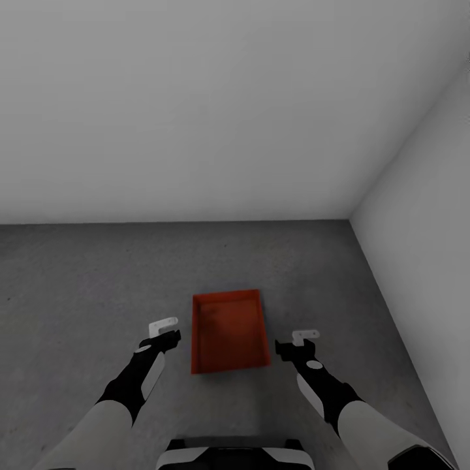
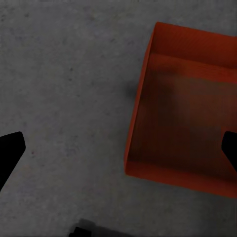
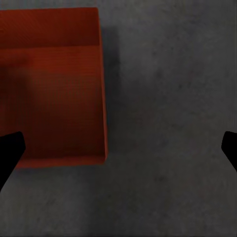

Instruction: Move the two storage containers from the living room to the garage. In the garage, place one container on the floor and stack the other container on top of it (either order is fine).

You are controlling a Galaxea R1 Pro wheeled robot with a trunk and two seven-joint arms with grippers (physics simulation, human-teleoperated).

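One orange-red storage container (image 1: 228,329) sits open side up on the dark grey concrete floor (image 1: 98,274) of the garage, just ahead of my base. It looks empty inside. My left gripper (image 1: 163,331) hovers beside its left wall, open and holding nothing. My right gripper (image 1: 298,343) hovers a little off its right wall, also open and empty. The left wrist view looks down on the container (image 2: 187,113) between the spread fingers of the left gripper (image 2: 120,150). In the right wrist view the container (image 3: 49,84) lies to one side of the right gripper (image 3: 121,150).
A plain white wall (image 1: 196,98) runs across the far side, and a second white wall (image 1: 424,196) closes the right, meeting in a corner. Bare concrete stretches to the left of the container. My base (image 1: 228,457) shows at the near edge.
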